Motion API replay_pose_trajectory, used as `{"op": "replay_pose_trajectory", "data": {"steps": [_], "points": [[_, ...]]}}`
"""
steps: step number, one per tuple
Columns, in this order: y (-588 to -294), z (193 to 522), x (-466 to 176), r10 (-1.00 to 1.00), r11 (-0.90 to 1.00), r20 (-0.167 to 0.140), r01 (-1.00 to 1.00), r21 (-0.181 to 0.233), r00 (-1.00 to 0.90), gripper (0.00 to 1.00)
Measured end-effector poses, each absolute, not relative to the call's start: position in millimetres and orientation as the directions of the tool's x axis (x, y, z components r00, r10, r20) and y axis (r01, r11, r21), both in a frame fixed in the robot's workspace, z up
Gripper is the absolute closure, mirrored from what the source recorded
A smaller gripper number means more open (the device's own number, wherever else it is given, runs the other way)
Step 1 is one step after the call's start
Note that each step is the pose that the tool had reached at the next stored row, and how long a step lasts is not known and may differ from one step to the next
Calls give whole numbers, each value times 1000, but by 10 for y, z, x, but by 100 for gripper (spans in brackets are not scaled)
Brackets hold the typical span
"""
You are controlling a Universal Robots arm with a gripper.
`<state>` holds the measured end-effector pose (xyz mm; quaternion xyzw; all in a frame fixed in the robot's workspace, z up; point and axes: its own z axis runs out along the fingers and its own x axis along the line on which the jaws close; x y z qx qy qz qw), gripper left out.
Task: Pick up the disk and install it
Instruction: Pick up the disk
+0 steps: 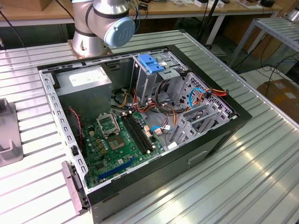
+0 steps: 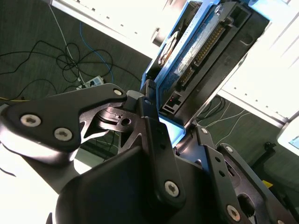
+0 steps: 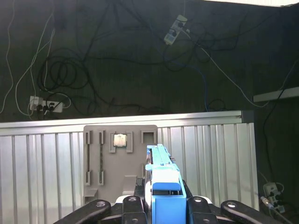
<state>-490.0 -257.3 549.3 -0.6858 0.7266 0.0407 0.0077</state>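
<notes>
In both wrist views my gripper [image 2: 161,114] [image 3: 162,200] is shut on the disk [image 2: 205,46] [image 3: 161,163], held edge-on between the black fingers [image 2: 70,116]. The disk is a grey-metal drive with bright blue side rails; its connector end with rows of pins shows in the second wrist view. In the first wrist view the disk hangs above a ribbed metal table [image 3: 42,163], away from the computer. The open computer case [image 1: 140,121] lies on its side in the exterior view, with its drive cage [image 1: 156,74] at the far end.
A grey parts holder [image 3: 119,158] carrying a small processor chip [image 3: 120,140] lies on the table below the disk. Inside the case are a power-supply box [image 1: 86,81], a green motherboard [image 1: 119,144], bundled cables [image 1: 201,95] and a blue tab [image 1: 150,63]. The arm's base [image 1: 100,23] stands behind the case.
</notes>
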Motion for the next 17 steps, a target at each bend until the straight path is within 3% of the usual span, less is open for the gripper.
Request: {"op": "replay_pose_trajectory", "data": {"steps": [17], "points": [[-2635, 5493, -4896, -996, 56, -67, -997, 49, -59, 63]]}}
